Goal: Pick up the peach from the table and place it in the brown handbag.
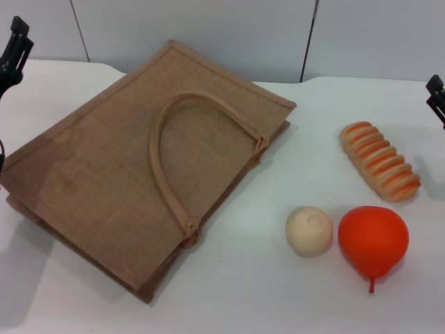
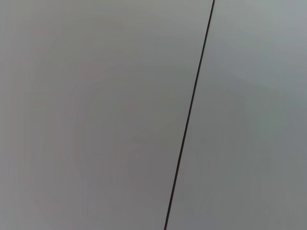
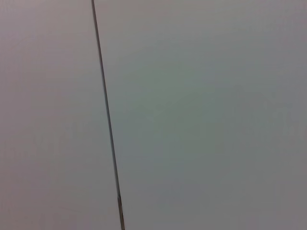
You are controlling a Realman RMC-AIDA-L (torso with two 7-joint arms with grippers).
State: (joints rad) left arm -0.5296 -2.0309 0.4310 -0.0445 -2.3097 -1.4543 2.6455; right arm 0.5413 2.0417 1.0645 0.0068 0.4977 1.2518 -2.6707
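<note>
The left hand [image 1: 14,49] hangs at the counter's [image 1: 278,292] far edge, the bag [image 1: 104,174] lying flat just beside it. The right hand [image 1: 437,97] is parked opposite, near the bread [image 1: 379,161]. The left stands wide open; how wide the right stands I cannot tell. Whether the peach is in sight I cannot tell either.
</note>
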